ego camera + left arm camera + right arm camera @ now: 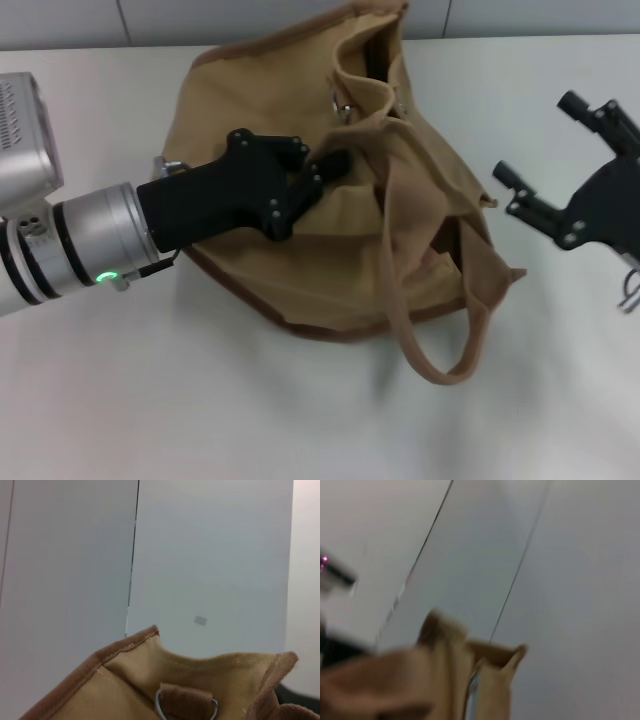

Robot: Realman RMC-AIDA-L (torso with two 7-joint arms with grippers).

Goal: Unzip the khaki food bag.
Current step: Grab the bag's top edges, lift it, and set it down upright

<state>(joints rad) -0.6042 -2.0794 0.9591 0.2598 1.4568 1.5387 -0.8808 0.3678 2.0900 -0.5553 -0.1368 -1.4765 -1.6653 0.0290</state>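
The khaki food bag [300,230] lies slumped on the white table [150,400] in the head view, its top towards the far side. A dark gap [375,50] shows along the top, and a metal ring [343,103] sits beside it. One wide handle [425,350] loops out towards the front. My left gripper [325,165] reaches in from the left and is shut on the bag's upper fabric. My right gripper [540,140] hangs open to the right of the bag, apart from it. The left wrist view shows the bag's brown-edged rim [125,647] and the ring [186,707].
A grey wall with panel seams [125,25] stands behind the table. The bag shows blurred in the right wrist view [445,680], with the wall behind it.
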